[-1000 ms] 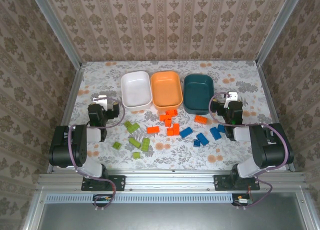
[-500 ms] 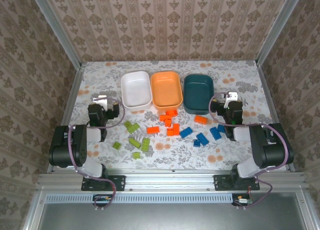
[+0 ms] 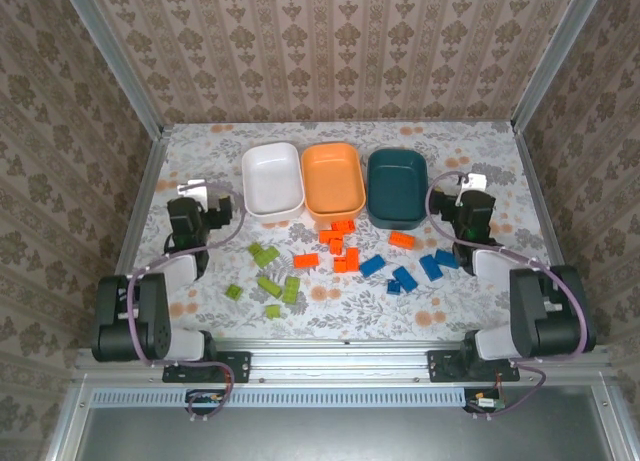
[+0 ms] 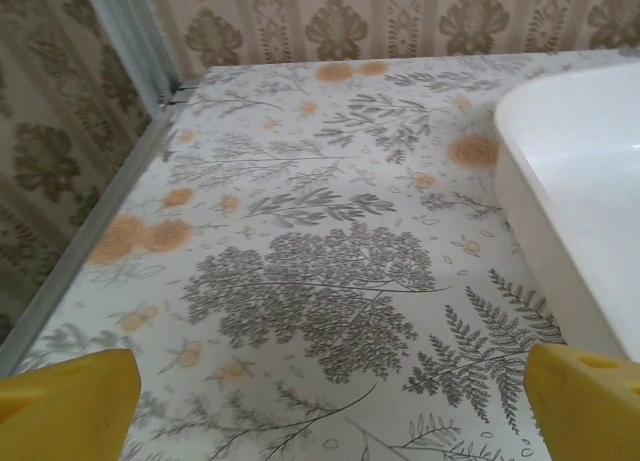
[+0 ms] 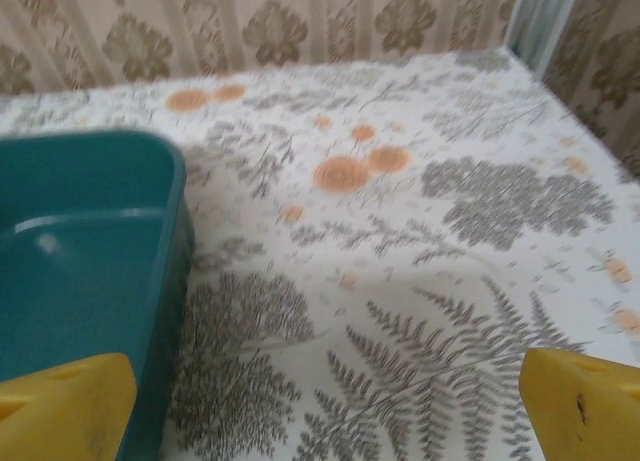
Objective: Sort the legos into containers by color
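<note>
Your left pincer [image 3: 196, 192] is spread open just left of the white tub [image 3: 272, 179]. Your right pincer [image 3: 472, 185] is open too, just right of the teal tub [image 3: 396, 186]. The orange tub [image 3: 333, 179] stands between them. On the tabletop [image 3: 470, 146] before the tubs lie green legos [image 3: 266, 277], orange legos [image 3: 340, 247] and blue legos [image 3: 410, 271].

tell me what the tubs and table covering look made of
All likely moulded plastic, smooth with soft sheen on rounded walls: white tub, orange tub, dark teal tub. The table covering: flat printed floral sheet, vinyl or paper, unclear.
</note>
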Robot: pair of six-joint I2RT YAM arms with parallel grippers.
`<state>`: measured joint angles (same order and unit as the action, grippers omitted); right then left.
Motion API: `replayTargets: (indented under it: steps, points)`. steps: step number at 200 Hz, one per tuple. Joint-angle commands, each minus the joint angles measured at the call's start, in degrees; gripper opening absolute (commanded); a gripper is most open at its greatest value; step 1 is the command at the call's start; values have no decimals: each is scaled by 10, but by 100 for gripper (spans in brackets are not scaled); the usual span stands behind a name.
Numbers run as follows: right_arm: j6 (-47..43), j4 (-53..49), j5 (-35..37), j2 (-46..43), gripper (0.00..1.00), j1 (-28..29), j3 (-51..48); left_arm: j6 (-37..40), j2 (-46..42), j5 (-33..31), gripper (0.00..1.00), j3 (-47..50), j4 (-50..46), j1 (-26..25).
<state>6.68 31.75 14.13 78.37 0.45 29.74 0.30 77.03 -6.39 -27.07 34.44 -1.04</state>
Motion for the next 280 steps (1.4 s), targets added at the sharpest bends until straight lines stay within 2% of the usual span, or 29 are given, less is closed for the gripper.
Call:
replayTargets:
  steps: [1, 13, 28, 36, 60, 78, 94, 128, 153, 176, 203, 237, 280]
  points:
    - [40, -133, 40, -43, 100, -12, 52, -80, -45, -86, 100, -42, -120, 7]
    - [67, -208, 51, -54, 100, -20, 89, -129, -60, -102, 100, -88, -229, 15]
    - [100, -283, 50, -63, 100, -31, 131, -146, -57, -71, 100, -154, -351, 30]
    - [122, -325, 47, -66, 100, -36, 158, -145, -51, -56, 100, -185, -399, 33]
    - [172, -449, 10, -58, 100, -52, 244, -206, -38, -60, 100, -244, -497, 34]
    - [182, -531, -53, -42, 100, -54, 305, -250, -43, -52, 100, -270, -546, 34]
    - [187, -604, -119, -22, 100, -50, 357, -239, -49, 27, 100, -287, -562, 36]
    - [224, -812, -178, 39, 99, -44, 456, -222, -49, 103, 100, -327, -617, 11]
    - [254, -944, -203, 80, 95, -40, 477, -212, -52, 148, 100, -323, -627, -27]
    - [310, -950, -234, 54, 90, -38, 405, -214, -52, 143, 100, -313, -638, -89]
    - [345, -933, -210, 40, 90, -38, 351, -220, -46, 135, 100, -297, -634, -139]
    - [299, -924, -193, 87, 89, -40, 326, -216, -43, 143, 100, -295, -630, -144]
    - [262, -867, -215, 135, 86, -39, 302, -207, -47, 144, 100, -298, -639, -143]
